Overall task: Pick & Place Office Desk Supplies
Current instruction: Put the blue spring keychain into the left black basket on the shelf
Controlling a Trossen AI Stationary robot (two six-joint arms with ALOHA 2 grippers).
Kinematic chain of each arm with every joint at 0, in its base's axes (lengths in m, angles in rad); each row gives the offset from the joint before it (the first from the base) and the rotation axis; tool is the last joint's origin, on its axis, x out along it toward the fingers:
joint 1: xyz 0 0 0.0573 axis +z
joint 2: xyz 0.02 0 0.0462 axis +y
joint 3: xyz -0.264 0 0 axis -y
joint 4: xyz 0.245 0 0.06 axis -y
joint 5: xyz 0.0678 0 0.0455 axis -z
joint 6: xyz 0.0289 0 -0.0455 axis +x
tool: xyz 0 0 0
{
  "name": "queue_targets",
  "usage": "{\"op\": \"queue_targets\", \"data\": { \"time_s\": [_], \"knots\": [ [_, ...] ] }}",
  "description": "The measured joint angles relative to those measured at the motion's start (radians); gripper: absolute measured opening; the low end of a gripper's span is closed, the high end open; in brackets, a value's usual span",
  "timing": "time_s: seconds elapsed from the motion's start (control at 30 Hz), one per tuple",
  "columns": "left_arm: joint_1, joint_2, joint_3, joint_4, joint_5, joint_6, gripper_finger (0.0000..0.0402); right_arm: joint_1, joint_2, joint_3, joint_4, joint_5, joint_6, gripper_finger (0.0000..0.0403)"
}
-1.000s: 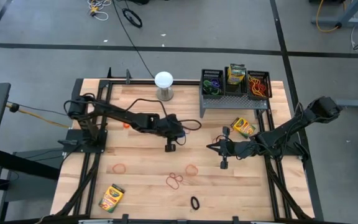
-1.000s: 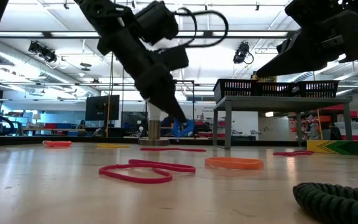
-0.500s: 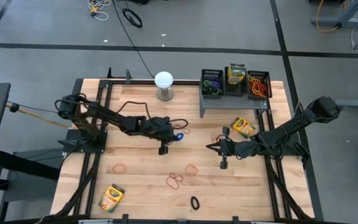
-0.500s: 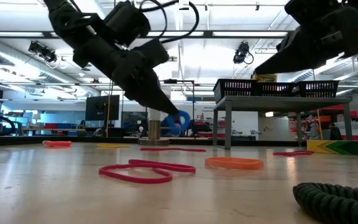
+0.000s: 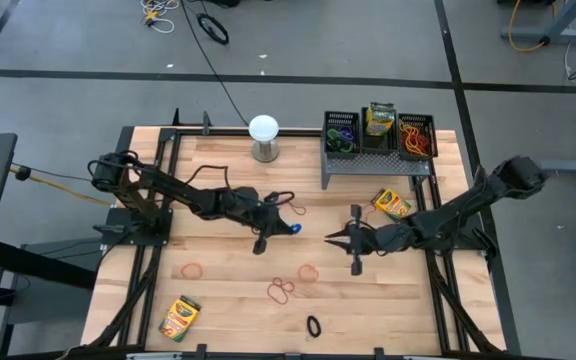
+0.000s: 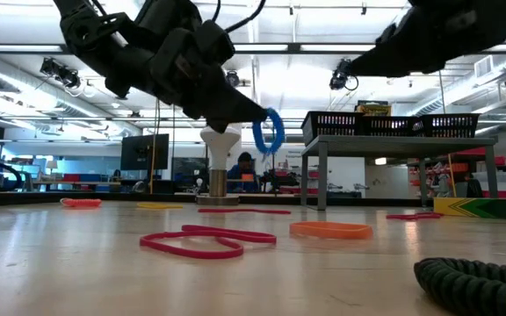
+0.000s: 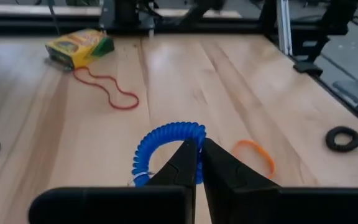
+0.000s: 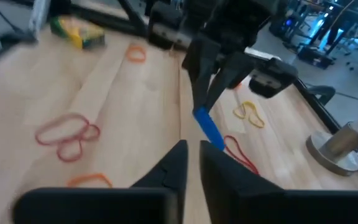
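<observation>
High view, desk: a wooden desk [image 5: 228, 255] fills the middle of the frame, one dark arm entering from each side.
High view, left gripper: the left gripper [image 5: 286, 226] sits just left of centre, jaws clenched on a blue coiled band [image 5: 294, 228].
High view, right gripper: the right gripper [image 5: 334, 238] sits just right of centre, pointing toward the left one and well apart from it.
High view, bins: three black mesh bins [image 5: 379, 135] stand in a row on a grey riser [image 5: 376, 163] at upper right; a white globe [image 5: 263, 128] stands to their left.
High view, boxes: one crayon box [image 5: 391, 204] lies below the riser, a second crayon box [image 5: 179, 317] at lower left.
High view, loose bands: red bands [image 5: 282, 291] and an orange band [image 5: 310, 271] lie below centre, a black band [image 5: 313, 326] near the bottom edge.
Low view: the blue coiled band [image 6: 268, 132] hangs in the air at centre, clear of the desk, held at the tip of the left gripper [image 6: 257, 120]; red bands [image 6: 207, 241] lie flat in front.
Left wrist view: the two dark fingers [image 7: 182, 163] meet, pinching the blue coiled band [image 7: 166, 134]; an orange band [image 7: 253, 154] lies just beside, a crayon box [image 7: 78, 46] at upper left.
Right wrist view: the right gripper [image 8: 193, 153] shows a narrow gap between its jaws, nothing held; whether released or clenched cannot be told.
</observation>
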Motion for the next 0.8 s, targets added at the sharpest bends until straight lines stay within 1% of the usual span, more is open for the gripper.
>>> {"op": "queue_targets", "data": {
  "time_s": [0.07, 0.23, 0.33, 0.4, 0.47, 0.5, 0.67, 0.7, 0.8],
  "knots": [
    [0.000, 0.001, 0.000, 0.022, 0.002, -0.006, 0.0015, 0.000, 0.039, 0.015, -0.008, 0.006, -0.027, 0.0072],
    [-0.017, 0.001, 0.000, 0.067, 0.028, -0.005, 0.0015, -0.004, 0.192, 0.066, -0.005, 0.015, -0.108, 0.0147],
    [-0.030, 0.001, 0.000, 0.070, 0.029, 0.000, 0.0015, -0.021, 0.261, 0.103, 0.027, 0.085, -0.154, 0.0179],
    [-0.037, 0.001, 0.000, 0.069, 0.023, 0.002, 0.0015, -0.038, 0.293, 0.122, 0.090, 0.120, -0.185, 0.0191],
    [-0.040, 0.001, 0.000, 0.064, 0.018, 0.010, 0.0016, -0.055, 0.313, 0.137, 0.146, 0.117, -0.213, 0.0197],
    [-0.043, 0.001, 0.000, 0.063, 0.014, 0.014, 0.0016, -0.064, 0.320, 0.143, 0.164, 0.096, -0.221, 0.0198],
    [-0.046, 0.001, 0.000, 0.068, -0.011, 0.027, 0.0016, -0.122, 0.332, 0.162, 0.170, -0.121, -0.215, 0.0184],
    [-0.046, 0.001, 0.000, 0.068, -0.012, 0.027, 0.0016, -0.132, 0.332, 0.162, 0.170, -0.141, -0.205, 0.0178],
    [-0.046, 0.001, 0.000, 0.072, -0.012, 0.027, 0.0016, -0.155, 0.332, 0.162, 0.170, -0.152, -0.190, 0.0158]
  ]
}}
